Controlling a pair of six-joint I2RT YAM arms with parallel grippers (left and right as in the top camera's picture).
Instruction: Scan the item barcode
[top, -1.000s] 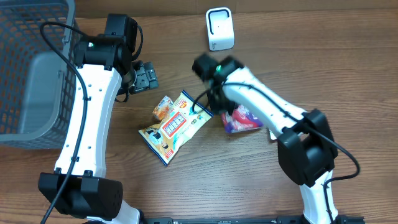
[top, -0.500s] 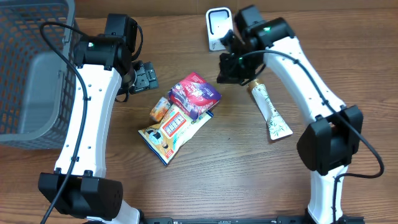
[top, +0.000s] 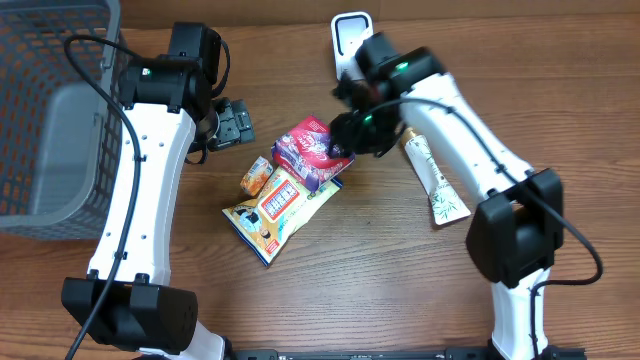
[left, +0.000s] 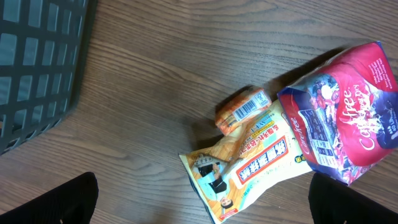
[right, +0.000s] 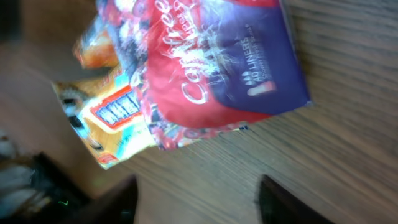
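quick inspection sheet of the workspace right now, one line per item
surface: wooden table, no spills seen
job's things: red-purple pouch overlapping yellow snack bag; white scanner at far edge
clutter: small orange packet, tube
grippers: left gripper open, empty; right gripper open near the pouch, nothing between its fingers
cables: black cables along both arms
surroundings: grey basket at the robot's left

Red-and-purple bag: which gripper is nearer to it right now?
Right. The right gripper hovers open right beside the red-and-purple bag. The left gripper is open and clearly farther off, on the bag's other side, toward the basket.
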